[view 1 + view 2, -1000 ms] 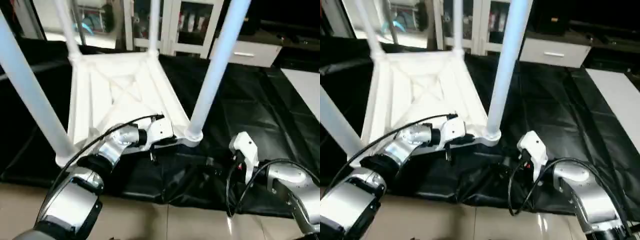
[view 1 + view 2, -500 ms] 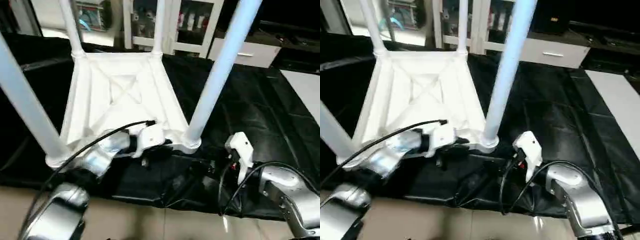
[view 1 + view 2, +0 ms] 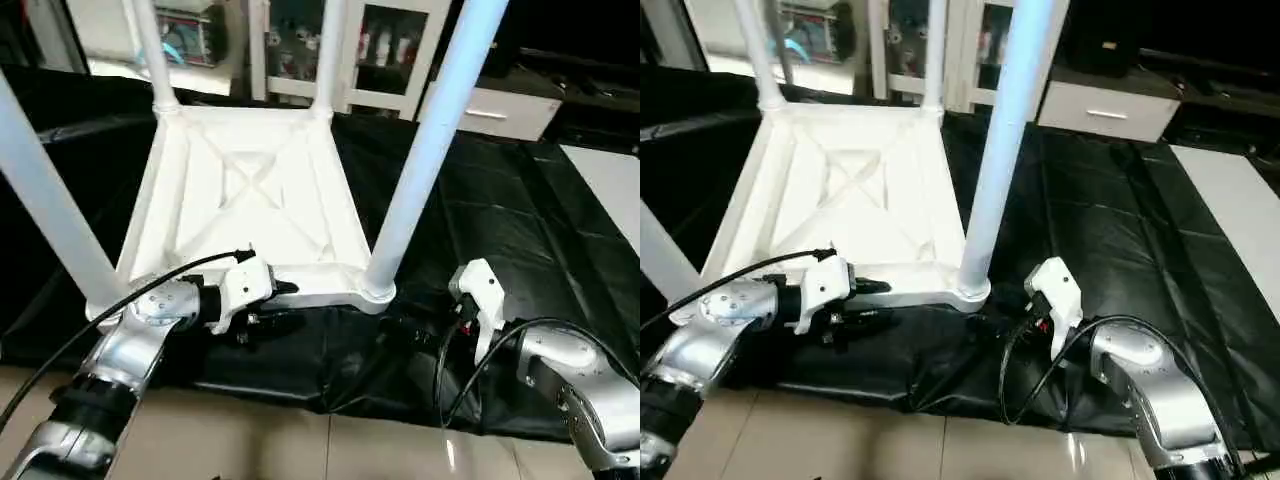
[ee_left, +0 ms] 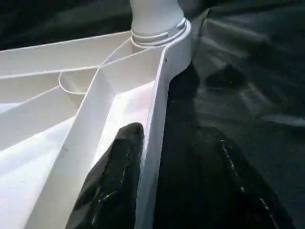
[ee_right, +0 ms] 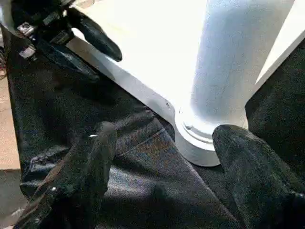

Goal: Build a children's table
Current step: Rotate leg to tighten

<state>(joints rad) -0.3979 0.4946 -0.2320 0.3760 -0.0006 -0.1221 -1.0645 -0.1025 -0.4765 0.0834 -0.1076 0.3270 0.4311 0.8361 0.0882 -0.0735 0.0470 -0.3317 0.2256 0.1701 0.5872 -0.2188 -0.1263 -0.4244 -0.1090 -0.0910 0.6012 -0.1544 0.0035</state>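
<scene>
The children's table lies upside down on the black mat, its X-ribbed underside (image 3: 250,200) facing up. Legs stand in the corner sockets: near right (image 3: 420,150), near left (image 3: 50,210), far left (image 3: 155,50), far right (image 3: 328,50). My left gripper (image 4: 169,136) is at the near rim (image 4: 152,143), left of the near right socket, open. One finger (image 4: 119,181) is inside the rim and the other (image 4: 214,181) is outside it, clear of the wall. My right gripper (image 5: 164,131) is open low over the mat, facing the near right socket (image 5: 200,143), nothing between its fingers.
The black mat (image 3: 500,220) reaches a beige tiled floor (image 3: 300,450) just in front of me. White cabinets (image 3: 380,50) and a white drawer unit (image 3: 490,105) stand behind the table. A pale strip (image 3: 610,180) borders the mat at the right.
My left gripper has opened and slid left along the near rim, away from the near right socket. The right arm has barely moved. The camera has shifted a little.
</scene>
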